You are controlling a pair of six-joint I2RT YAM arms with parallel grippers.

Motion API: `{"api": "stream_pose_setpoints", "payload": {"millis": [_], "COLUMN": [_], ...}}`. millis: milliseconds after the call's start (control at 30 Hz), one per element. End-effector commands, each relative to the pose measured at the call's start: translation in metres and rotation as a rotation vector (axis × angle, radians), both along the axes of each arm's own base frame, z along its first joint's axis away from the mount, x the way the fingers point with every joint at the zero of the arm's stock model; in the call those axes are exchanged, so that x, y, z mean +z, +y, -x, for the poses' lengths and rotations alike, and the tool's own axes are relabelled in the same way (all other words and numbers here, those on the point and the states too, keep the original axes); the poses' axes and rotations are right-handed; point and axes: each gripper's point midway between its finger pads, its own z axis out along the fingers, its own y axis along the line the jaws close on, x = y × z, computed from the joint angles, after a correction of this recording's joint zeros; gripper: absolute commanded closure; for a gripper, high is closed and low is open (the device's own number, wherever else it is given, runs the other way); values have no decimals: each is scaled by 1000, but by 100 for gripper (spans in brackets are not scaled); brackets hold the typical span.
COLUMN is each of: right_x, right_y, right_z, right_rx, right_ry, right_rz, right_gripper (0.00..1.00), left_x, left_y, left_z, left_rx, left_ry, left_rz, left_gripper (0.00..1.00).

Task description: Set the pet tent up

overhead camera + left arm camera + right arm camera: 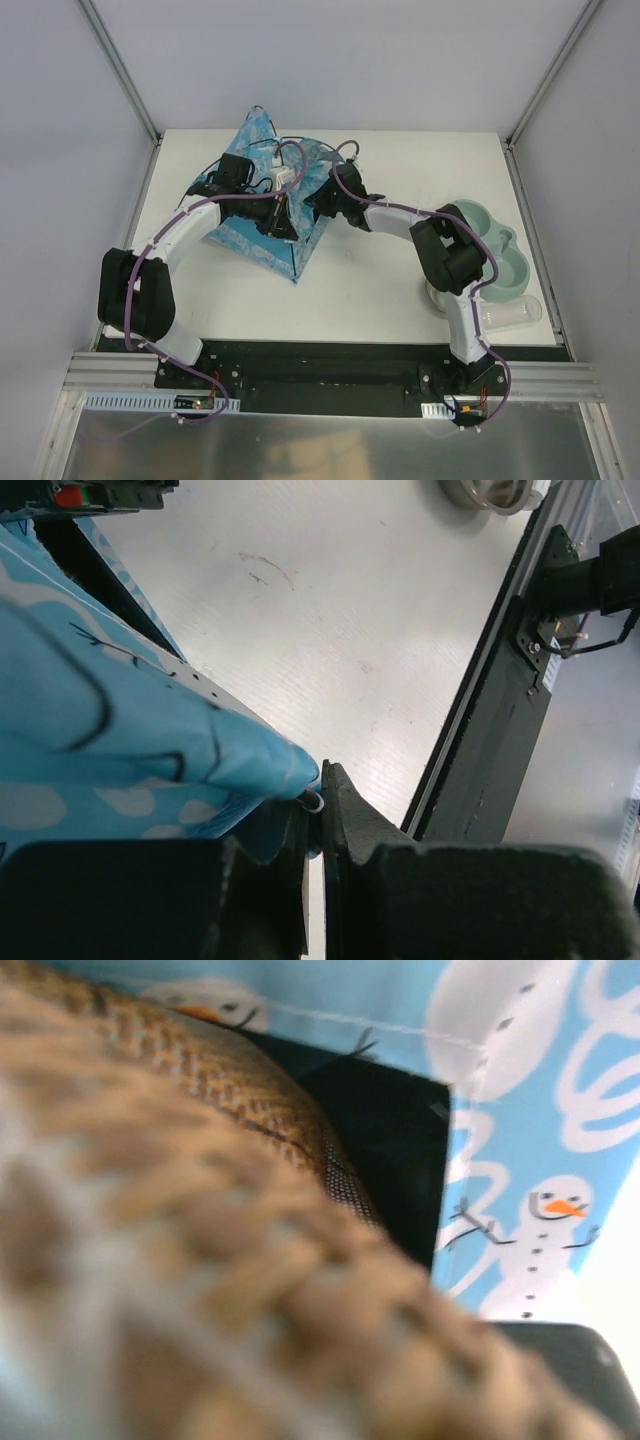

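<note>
Bright, even light; the near brown weave (200, 1290) is blurred.

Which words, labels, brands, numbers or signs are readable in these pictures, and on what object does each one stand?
None can be read.
The pet tent carries only printed pictures, such as a snowman, and no words.
A small board at the bottom of the top view is too small to read.

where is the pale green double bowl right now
Top view: the pale green plastic double bowl sits at the right edge of the white table, partly under the right arm, with a clear plastic container just nearer the bases.
</note>
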Motion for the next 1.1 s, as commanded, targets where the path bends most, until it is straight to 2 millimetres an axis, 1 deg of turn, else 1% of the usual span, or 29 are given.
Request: {"api": "stream_pose_setpoints", "payload": {"millis": [0, 100, 167, 267, 400, 433, 467, 533, 633, 700, 733, 767, 800, 833, 867, 900, 967, 1067], "right_x": [46, 55, 58, 54, 51, 48, 47, 40, 25, 19, 14, 8, 7, 5, 10, 12, 25, 38], "right_y": [-22, -1, 18, 35, 45, 45, 44, 39, 28, 21, 15, 11, 7, 2, -2, -7, -15, -23], "right_z": [-25, -9, 13, 45, 81, 85, 87, 84, 68, 57, 52, 50, 49, 49, 49, 51, 50, 44], "right_rx": [-137, -7, 154, 330, 485, 491, 495, 456, 362, 317, 275, 259, 244, 224, 220, 209, 175, 133], "right_ry": [-129, -124, -95, -28, 78, 98, 113, 113, 103, 85, 85, 84, 78, 78, 53, 31, -19, -54], "right_rz": [78, 8, -54, -134, -228, -235, -242, -206, -98, -30, 20, 55, 79, 99, 105, 113, 107, 88], "right_gripper": [100, 100, 100, 100, 100, 100, 100, 100, 100, 100, 95, 88, 79, 65, 53, 45, 36, 34], "left_x": [16, 9, 4, -1, -1, -1, 1, 3, 3, 3, 2, 2, 3, 2, 1, -1, -5, -11], "left_y": [-12, -10, -8, -5, 1, 1, 3, 2, 2, 3, 4, 5, 5, 6, 8, 10, 13, 17], "left_z": [36, 31, 26, 17, 7, 5, 4, 4, 4, 3, 3, 1, 0, -2, -4, -7, -11, -16], "left_rx": [-95, -80, -59, -33, 11, 14, 20, 16, 16, 21, 27, 36, 41, 50, 65, 80, 106, 134], "left_ry": [142, 133, 128, 110, 65, 52, 42, 32, 37, 29, 28, 25, 24, 17, 18, 13, 6, -10], "left_rz": [97, 63, 32, -7, -63, -71, -76, -72, -70, -78, -85, -93, -97, -106, -121, -133, -158, -183], "left_gripper": [100, 100, 100, 100, 100, 100, 100, 100, 100, 100, 100, 100, 100, 100, 100, 100, 100, 100]}}
